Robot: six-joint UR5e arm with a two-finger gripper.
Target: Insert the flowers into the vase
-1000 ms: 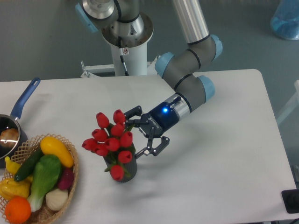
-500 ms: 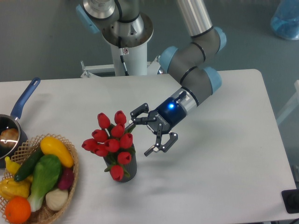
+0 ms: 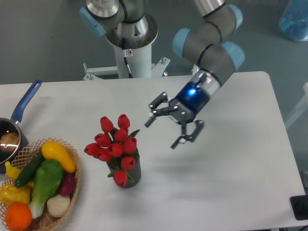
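The flowers [image 3: 114, 144], a bunch of red tulip buds with green leaves, stand upright in the vase [image 3: 129, 177], a short dark grey cylinder on the white table. The buds spread wider than the vase and hide its mouth. My gripper [image 3: 162, 132] is open and empty. It hangs above the table to the right of the flowers, well apart from them, fingers pointing left and down.
A wicker basket [image 3: 73, 180] of vegetables and fruit sits at the front left, close to the vase. A blue-handled saucepan [image 3: 21, 109] lies at the left edge. The robot's base column [image 3: 131, 45] stands behind the table.
My gripper has let go of the flowers and pulled back up and to the right, away from the vase. The flowers have stayed in the vase.
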